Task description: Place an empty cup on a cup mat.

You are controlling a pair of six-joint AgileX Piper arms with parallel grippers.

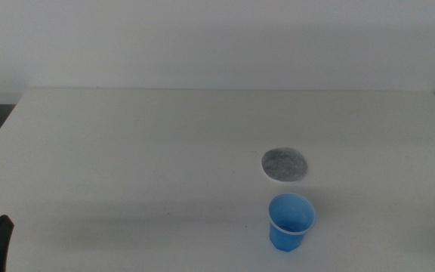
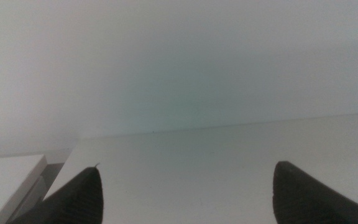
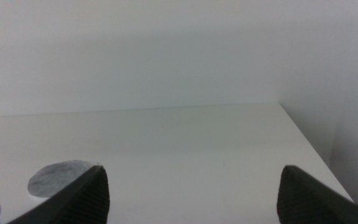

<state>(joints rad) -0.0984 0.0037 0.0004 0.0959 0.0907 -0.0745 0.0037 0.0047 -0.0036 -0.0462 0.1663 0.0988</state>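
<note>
The cup stands upright on the bench, just in front of the cup mat, not on it. Left gripper waits far off to the cup's left, jaws spread wide. Right gripper hangs high, spread too, holding nothing.

I count one blue cup, one grey cup mat, one white table. I've got two grippers: the left gripper and the right gripper.
</note>
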